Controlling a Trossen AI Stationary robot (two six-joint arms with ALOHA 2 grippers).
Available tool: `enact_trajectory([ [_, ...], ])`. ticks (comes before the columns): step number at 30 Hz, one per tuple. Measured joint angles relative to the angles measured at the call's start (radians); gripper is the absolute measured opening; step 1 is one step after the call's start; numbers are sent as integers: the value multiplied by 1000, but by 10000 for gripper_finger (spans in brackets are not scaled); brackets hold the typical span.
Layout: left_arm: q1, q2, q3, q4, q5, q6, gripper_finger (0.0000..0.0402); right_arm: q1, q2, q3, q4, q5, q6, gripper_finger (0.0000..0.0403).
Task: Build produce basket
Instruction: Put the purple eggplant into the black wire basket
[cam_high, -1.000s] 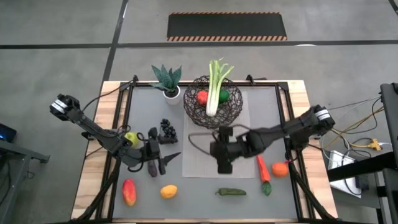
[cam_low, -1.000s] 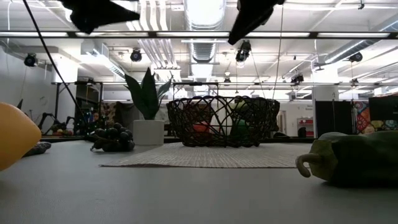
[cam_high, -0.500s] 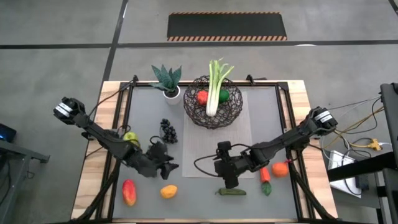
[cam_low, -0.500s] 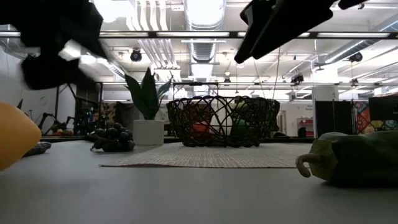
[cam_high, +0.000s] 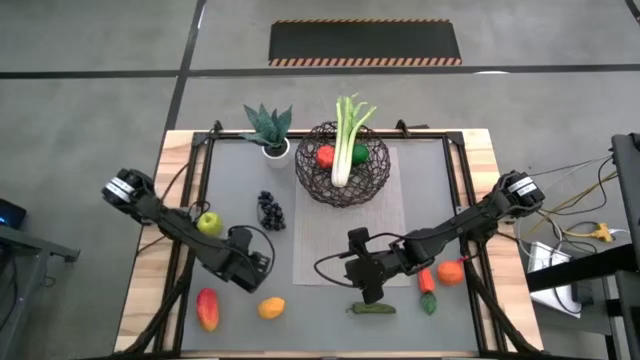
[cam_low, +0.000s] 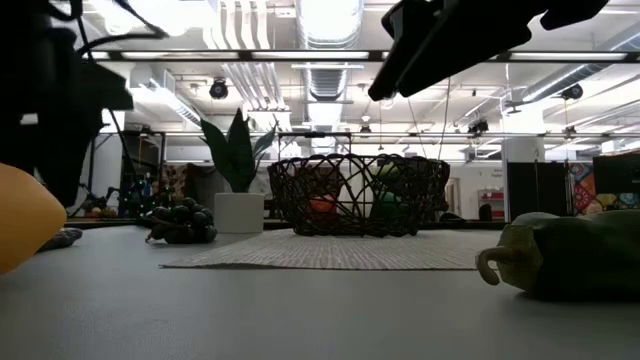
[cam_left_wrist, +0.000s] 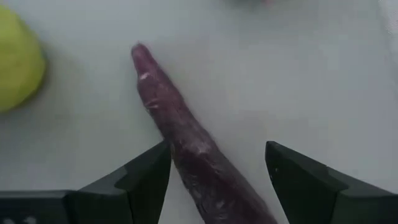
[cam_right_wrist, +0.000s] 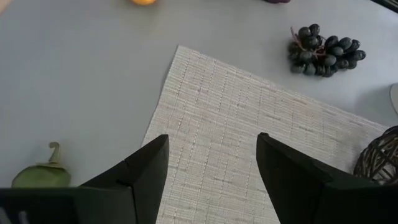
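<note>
Left gripper, jaws spread astride the long purple eggplant on the counter's near left, poised to grasp; right gripper spread, empty; dark wire basket sits far centre.

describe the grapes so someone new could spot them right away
Start at the wire basket at the table's far middle. Just off its near-left side, left of the woven mat, lie the grapes: a dark, bumpy cluster, unlike the smooth green apple further left.

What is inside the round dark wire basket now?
The round dark wire basket holds a long green-white leek leaning over its rim, a red round fruit and a green round fruit. Anything beneath the leek is covered.
</note>
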Motion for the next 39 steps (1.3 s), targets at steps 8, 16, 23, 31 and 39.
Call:
enact_trajectory([
  [8, 5, 47, -32, -1, 59, -61, 242, 0, 0, -16, 29, 0, 0, 226],
  [16, 5, 75, -34, 29, 59, -72, 242, 0, 0, -70, 110, 0, -7, 226],
  [23, 5, 112, -32, 53, 58, -87, 242, 1, 0, -126, 244, 0, 3, 226],
  [31, 5, 124, -32, 77, 55, -87, 202, 2, 0, -150, 286, -1, 39, 226],
  [39, 4, 124, -32, 78, 44, -87, 119, 2, 0, -150, 289, -1, 50, 226],
])
